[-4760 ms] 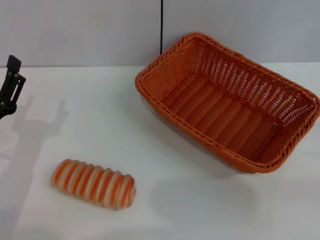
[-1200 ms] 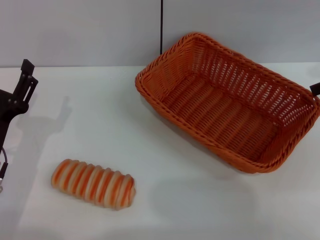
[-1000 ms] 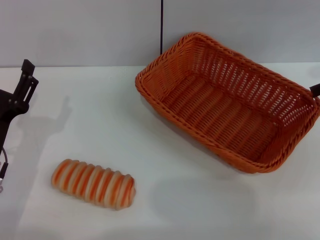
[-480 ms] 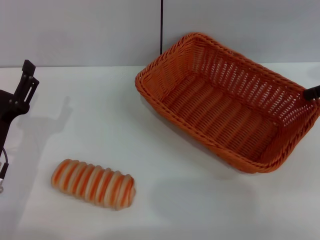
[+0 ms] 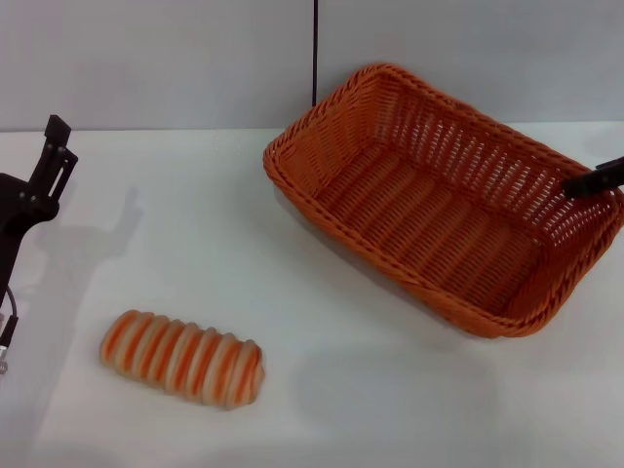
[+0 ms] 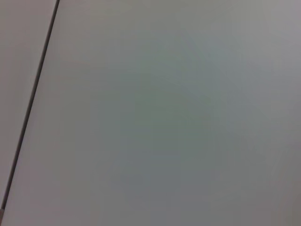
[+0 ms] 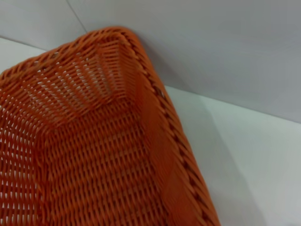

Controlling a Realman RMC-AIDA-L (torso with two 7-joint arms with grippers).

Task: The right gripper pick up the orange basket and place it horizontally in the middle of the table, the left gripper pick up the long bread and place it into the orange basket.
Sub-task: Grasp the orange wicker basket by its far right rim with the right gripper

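The orange basket (image 5: 444,190) sits empty and slanted on the right half of the white table (image 5: 322,322). Only a small black piece of my right gripper (image 5: 595,178) shows, right at the basket's right-hand rim and reaching over it. The right wrist view looks down into a corner of the orange basket (image 7: 94,146) from close up and shows none of its own fingers. The long bread (image 5: 182,357), cream with orange stripes, lies at the front left of the table. My left gripper (image 5: 49,161) hangs at the far left edge, well behind the bread and apart from it.
A grey wall with a dark vertical seam (image 5: 315,54) closes the back of the table. The left wrist view holds only the grey wall and a seam (image 6: 29,106). Bare tabletop lies between bread and basket.
The black piece of my right gripper has slid leftward from the right frame edge onto the basket's rim. Since the earliest frame my left gripper has shifted slightly. Basket and bread have not moved.
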